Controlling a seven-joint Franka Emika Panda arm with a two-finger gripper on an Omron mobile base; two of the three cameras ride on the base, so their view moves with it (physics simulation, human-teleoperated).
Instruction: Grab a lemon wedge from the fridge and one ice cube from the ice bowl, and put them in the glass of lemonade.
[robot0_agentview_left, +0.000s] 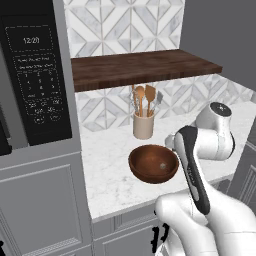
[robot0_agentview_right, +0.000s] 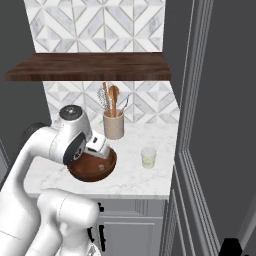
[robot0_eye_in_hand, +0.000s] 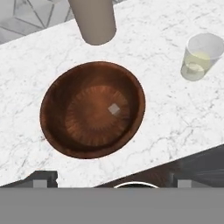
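One pale ice cube (robot0_eye_in_hand: 114, 109) lies in the brown wooden bowl (robot0_eye_in_hand: 52, 127) on our marble counter (robot0_eye_in_hand: 175, 118); from above, our wide-open, empty gripper (robot0_eye_in_hand: 109, 183) also sees the lemonade glass (robot0_eye_in_hand: 199, 57) beside it.

White marble counter (robot0_agentview_left: 107, 175), wooden shelf (robot0_agentview_left: 140, 67), geometric tile backsplash (robot0_agentview_left: 125, 22).

Ice bowl (robot0_eye_in_hand: 57, 127): brown wood, upright on marble bench. One pale ice cube (robot0_eye_in_hand: 114, 109) lies inside. Glass of lemonade (robot0_eye_in_hand: 199, 57) stands nearby, apart.
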